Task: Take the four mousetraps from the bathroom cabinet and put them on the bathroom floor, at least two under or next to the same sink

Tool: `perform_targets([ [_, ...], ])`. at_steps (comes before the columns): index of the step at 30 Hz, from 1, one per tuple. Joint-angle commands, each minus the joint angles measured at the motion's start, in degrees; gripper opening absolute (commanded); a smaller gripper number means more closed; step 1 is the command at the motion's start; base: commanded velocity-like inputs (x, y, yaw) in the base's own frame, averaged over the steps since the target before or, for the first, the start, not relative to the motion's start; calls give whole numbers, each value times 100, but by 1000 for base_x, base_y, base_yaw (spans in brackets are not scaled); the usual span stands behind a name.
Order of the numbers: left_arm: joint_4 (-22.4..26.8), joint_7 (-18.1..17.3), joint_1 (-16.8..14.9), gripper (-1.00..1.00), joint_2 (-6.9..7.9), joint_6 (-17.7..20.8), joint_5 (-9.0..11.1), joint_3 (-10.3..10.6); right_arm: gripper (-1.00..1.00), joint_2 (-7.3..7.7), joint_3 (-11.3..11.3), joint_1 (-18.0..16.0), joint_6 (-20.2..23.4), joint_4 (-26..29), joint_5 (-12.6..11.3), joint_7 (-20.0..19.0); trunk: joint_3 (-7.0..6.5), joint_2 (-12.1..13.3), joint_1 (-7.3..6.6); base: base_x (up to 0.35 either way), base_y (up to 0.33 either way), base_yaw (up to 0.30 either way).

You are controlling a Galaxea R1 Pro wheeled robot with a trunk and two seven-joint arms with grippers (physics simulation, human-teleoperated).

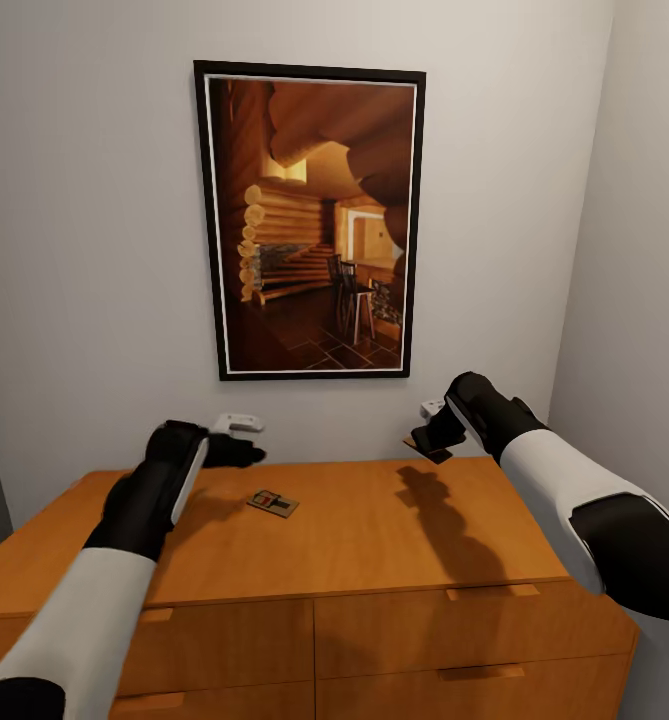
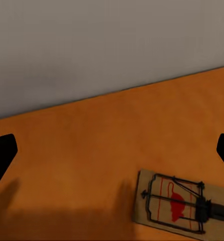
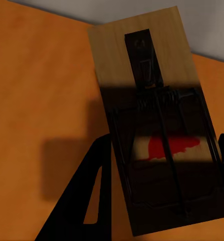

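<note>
Two mousetraps: one [image 1: 273, 502] lying mid-frame on cabinet [image 1: 374, 560], one [image 3: 159, 125] gripped in right gripper [image 1: 429, 443]; left gripper [image 1: 236, 440] wide.

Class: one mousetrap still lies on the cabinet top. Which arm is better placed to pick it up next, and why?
Left. The left gripper is open and empty beside the lying mousetrap; the right gripper already holds a mousetrap.

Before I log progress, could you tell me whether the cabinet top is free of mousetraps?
No, one mousetrap lies flat on the cabinet top.
</note>
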State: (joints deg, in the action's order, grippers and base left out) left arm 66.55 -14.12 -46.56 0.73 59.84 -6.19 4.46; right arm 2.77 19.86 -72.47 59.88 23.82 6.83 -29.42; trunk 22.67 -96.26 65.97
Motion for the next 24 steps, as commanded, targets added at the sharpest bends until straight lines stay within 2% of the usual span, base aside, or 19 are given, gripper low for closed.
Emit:
perform_targets([
  [1,-50,6,-49,100,-80,16,-153,2,-100,4,20,-4,12,9,47,-64,8,-4,0,0,0,0],
  [2,-216,113,-183,100,-298,16,-328,-9,-100,4,19,-4,12,9,40,-65,8,-4,0,0,0,0],
  [4,-392,189,-358,100,-482,16,-442,-19,-100,4,18,-4,12,9,25,-69,8,-4,0,0,0,0],
  [7,-455,215,-438,100,-538,16,-472,-20,-100,4,18,-4,12,9,22,-71,8,-4,0,0,0,0],
  [14,-476,176,-470,100,-489,16,-492,22,-100,4,18,-4,12,9,20,-72,8,-4,0,0,0,0],
  [18,-482,-29,-474,100,-457,16,-495,149,-100,7,18,-4,12,9,20,-72,8,-4,0,0,0,0],
  [19,-481,-133,-474,100,-447,16,-497,206,-100,8,18,-4,12,9,18,-73,8,-4,0,0,0,0],
  [20,-473,-405,-475,100,-411,16,-502,350,-100,10,18,-4,12,7,16,-73,8,-4,0,0,0,0],
  [23,-448,-964,-476,100,-300,16,-523,603,-100,11,18,-4,12,6,14,-68,8,-4,0,0,0,0],
  [24,-432,-1373,-476,100,-186,16,-543,789,-100,12,18,-4,12,4,13,-67,8,-4,0,0,0,0],
])
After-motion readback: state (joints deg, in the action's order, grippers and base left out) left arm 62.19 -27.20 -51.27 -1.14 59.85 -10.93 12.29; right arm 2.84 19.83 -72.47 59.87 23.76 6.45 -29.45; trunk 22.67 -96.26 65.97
